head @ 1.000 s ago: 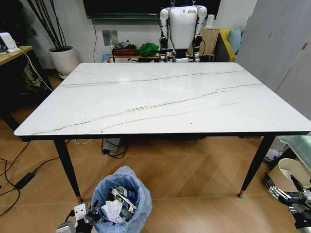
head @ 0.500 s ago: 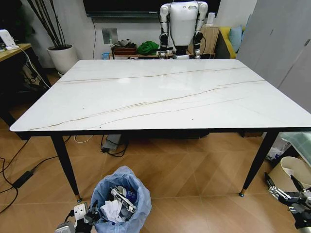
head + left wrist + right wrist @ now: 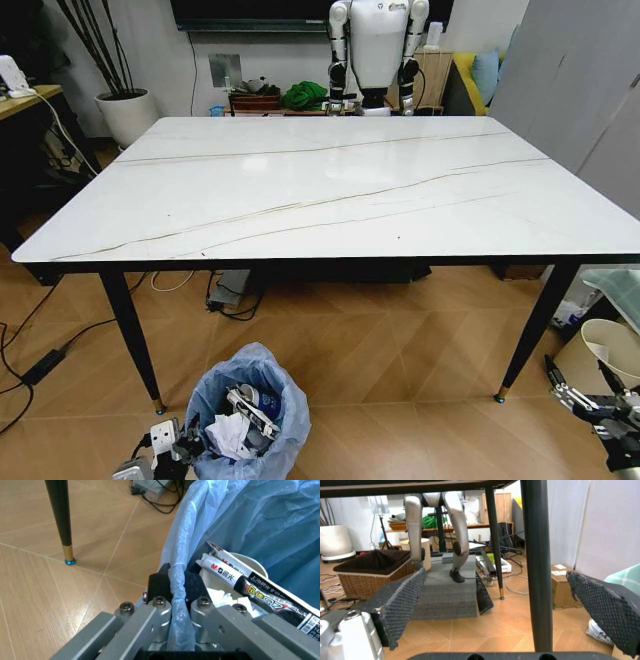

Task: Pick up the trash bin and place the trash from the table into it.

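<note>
Desk (image 3: 330,190): white marble-look top with thin dark veins on slim black legs, spanning most of the head view. No litter visible anywhere on the top.

Trash bin (image 3: 248,410): low in front of the robot, on the near side of the desk, lined with a crinkled light-blue bag. Whether it rests on the wooden floor or hangs just above it cannot be told.

Trash (image 3: 245,418): lies inside the bin, including white crumpled tissue and a printed white tube (image 3: 250,583).

Left gripper (image 3: 177,603): at the bin's near rim, jaws pinched narrow on the bag-covered edge.

Right gripper (image 3: 500,603): low at the robot's right beside a desk leg, jaws spread wide, holding nothing.

Judgement: bin is picked, litter is in. Task reads as essentially complete; at most, setting down or releasing the bin remains.
</note>
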### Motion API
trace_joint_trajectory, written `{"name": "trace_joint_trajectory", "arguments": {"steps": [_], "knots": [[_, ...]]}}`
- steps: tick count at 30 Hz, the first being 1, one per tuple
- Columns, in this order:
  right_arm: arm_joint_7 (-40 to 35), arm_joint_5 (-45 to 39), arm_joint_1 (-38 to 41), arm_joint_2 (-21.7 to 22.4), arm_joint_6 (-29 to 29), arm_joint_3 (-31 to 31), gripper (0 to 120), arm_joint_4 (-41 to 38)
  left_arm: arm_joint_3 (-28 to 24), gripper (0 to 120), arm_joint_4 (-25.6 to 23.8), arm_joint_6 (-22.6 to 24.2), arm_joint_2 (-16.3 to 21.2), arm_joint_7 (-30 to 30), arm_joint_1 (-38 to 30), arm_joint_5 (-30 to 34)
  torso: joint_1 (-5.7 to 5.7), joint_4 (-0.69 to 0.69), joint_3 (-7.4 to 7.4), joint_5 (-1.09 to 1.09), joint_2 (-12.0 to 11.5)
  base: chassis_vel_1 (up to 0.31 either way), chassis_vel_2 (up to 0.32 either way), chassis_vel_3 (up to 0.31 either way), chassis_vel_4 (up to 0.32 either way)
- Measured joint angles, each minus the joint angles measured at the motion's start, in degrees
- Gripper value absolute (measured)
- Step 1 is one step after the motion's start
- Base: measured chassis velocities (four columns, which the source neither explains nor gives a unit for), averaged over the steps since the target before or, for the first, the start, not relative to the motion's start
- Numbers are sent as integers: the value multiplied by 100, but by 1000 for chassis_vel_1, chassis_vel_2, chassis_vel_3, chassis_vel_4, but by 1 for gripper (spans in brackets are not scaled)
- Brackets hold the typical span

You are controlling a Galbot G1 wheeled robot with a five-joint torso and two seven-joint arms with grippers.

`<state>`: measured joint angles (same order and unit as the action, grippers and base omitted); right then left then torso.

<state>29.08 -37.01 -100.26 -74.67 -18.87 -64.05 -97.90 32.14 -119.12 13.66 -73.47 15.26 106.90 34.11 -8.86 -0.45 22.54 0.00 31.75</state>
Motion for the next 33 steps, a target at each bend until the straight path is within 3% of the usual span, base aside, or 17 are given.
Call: {"name": "trace_joint_trajectory", "arguments": {"steps": [12, 33], "knots": [[0, 0, 0, 0, 0, 0, 100, 0, 24, 0, 51, -4, 13, 47, -22, 60, 160, 0, -234, 0, -396, 0, 0, 0, 0], [0, 0, 0, 0, 0, 0, 100, 0, 44, 0, 162, 20, -14, 115, -99, 136, 335, 0, -534, 0, -869, 0, 0, 0, 0]]}}
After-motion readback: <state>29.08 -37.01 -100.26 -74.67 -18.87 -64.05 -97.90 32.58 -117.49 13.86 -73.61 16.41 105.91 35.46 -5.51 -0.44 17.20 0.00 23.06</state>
